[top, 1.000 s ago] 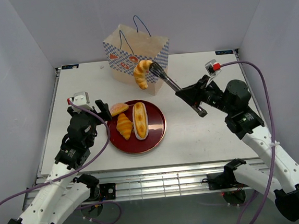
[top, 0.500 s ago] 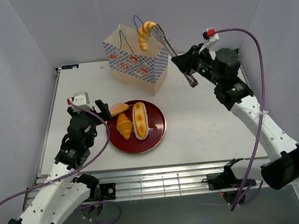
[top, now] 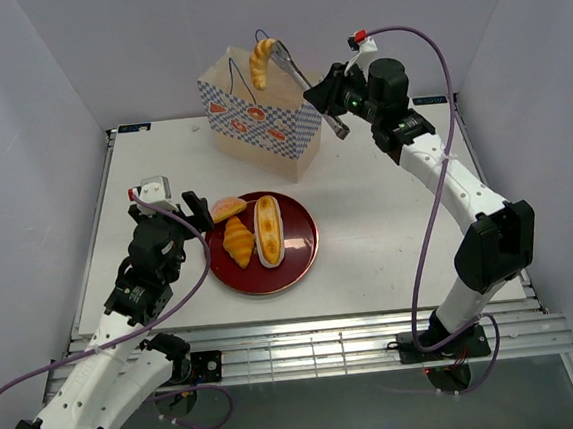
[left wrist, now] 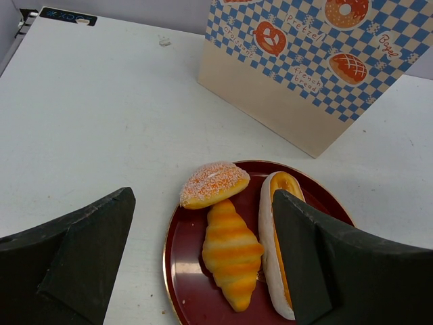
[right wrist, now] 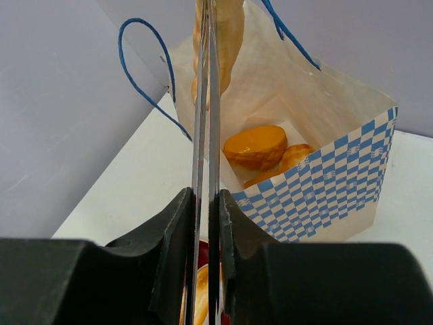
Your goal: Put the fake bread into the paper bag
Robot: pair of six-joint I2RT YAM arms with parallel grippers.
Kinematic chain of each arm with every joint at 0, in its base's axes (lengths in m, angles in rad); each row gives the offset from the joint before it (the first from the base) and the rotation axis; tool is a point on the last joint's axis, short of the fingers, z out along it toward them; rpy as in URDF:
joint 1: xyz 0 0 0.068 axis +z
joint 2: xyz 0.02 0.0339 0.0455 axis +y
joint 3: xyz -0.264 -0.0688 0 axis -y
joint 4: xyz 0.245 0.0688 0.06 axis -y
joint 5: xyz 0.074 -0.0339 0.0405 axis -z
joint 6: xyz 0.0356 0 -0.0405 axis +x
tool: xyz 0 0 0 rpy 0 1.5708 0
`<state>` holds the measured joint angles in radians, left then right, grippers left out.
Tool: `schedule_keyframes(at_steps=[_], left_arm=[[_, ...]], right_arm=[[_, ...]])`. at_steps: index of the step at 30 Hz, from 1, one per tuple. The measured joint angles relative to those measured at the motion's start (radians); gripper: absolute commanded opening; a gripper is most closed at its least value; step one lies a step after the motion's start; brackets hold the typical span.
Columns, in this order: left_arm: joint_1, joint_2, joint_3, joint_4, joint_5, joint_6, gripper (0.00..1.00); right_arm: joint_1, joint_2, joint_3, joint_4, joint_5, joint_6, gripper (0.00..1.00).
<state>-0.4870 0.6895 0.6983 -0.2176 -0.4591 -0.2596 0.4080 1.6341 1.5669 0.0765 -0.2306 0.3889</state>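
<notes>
Over the open mouth of the paper bag (top: 258, 117), pinching a croissant (top: 263, 62) with metal tongs held in the right gripper (top: 278, 55), their long thin arms pressing closed on its upper part. Dangling it tip-down, above the bag rim and between the dark blue cord handles (right wrist: 145, 74). Not touching the bag paper as far as the top view is showing.

Inside the bag, per the right wrist view, showing a round orange bun (right wrist: 256, 147) lying at the bottom with another golden piece (right wrist: 298, 157) just beside it, touching or nearly so; cannot tell which.

Standing the bag upright toward the far side of the bench (top: 387, 216), checker print facing the arms.

Nearer the arms, carrying three pieces on the dark red plate (top: 304, 243): a second croissant (top: 239, 241) in the middle, a sugar-topped roll (top: 229, 208) touching its far end, a cream-topped loaf (top: 268, 231) lying alongside on the right.

Hovering the left gripper (top: 194, 211) just left of the plate, jaws spreading wide apart, gripping nothing, aiming at the plate in the left wrist view.
</notes>
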Motion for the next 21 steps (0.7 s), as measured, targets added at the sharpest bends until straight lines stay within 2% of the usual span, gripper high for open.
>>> schedule_keyframes(at_steps=[1,2,3,6,11,21], left_arm=[[0.000,0.000,0.000,0.000,0.000,0.000,0.93],[0.000,-0.001,0.000,0.000,0.000,0.000,0.93],[0.000,-0.002,0.000,0.000,0.000,0.000,0.93],[0.000,-0.004,0.000,0.000,0.000,0.000,0.93],[0.000,-0.004,0.000,0.000,0.000,0.000,0.93],[0.000,-0.004,0.000,0.000,0.000,0.000,0.93]], right_arm=[[-0.002,0.019,0.021,-0.005,-0.005,0.000,0.26],[-0.002,0.033,0.036,-0.010,-0.010,0.000,0.39],[-0.003,0.040,0.043,-0.012,-0.014,0.003,0.45],[-0.006,0.044,0.047,-0.023,-0.026,0.003,0.52],[-0.010,0.044,0.047,-0.024,-0.040,0.004,0.57],[-0.015,0.020,0.040,-0.031,-0.093,0.003,0.54]])
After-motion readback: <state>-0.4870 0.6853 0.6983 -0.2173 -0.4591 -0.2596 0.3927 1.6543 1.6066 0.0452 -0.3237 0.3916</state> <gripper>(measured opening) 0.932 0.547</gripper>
